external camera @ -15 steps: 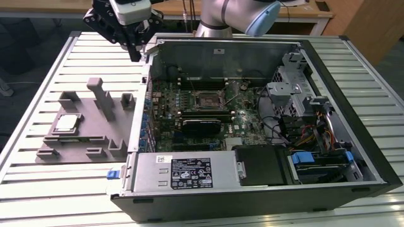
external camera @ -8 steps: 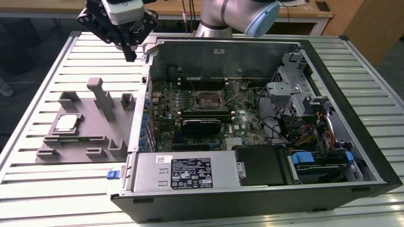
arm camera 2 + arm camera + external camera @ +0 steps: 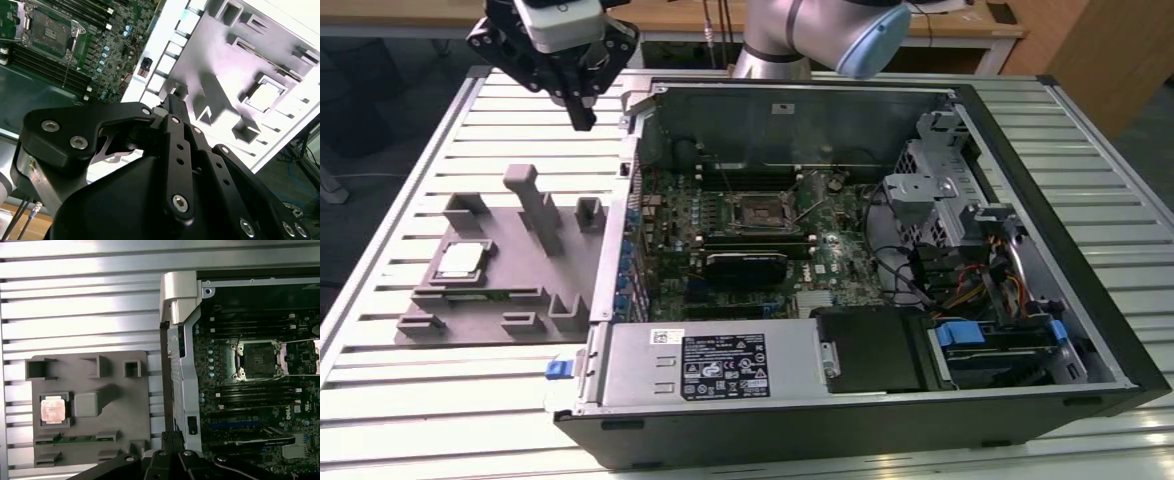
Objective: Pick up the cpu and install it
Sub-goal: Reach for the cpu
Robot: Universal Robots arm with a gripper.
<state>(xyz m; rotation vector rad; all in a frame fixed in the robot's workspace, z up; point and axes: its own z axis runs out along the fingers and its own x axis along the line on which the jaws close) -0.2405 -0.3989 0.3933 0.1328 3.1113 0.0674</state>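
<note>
Gripper (image 3: 583, 120): hovering clenched and empty, well apart from the cpu (image 3: 459, 262).
Cpu: lying flat in the grey fixture (image 3: 520, 300).
Grasp: probably needing opened jaws, squarely centred, descending level.

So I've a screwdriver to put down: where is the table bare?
In the exterior view, the slatted table is bare between the grey fixture and its nearer edge, and beyond the fixture. The fixture, holding the cpu, and the open case are crowded.

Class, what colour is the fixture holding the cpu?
The fixture is grey, clearest in the first wrist view.
</note>
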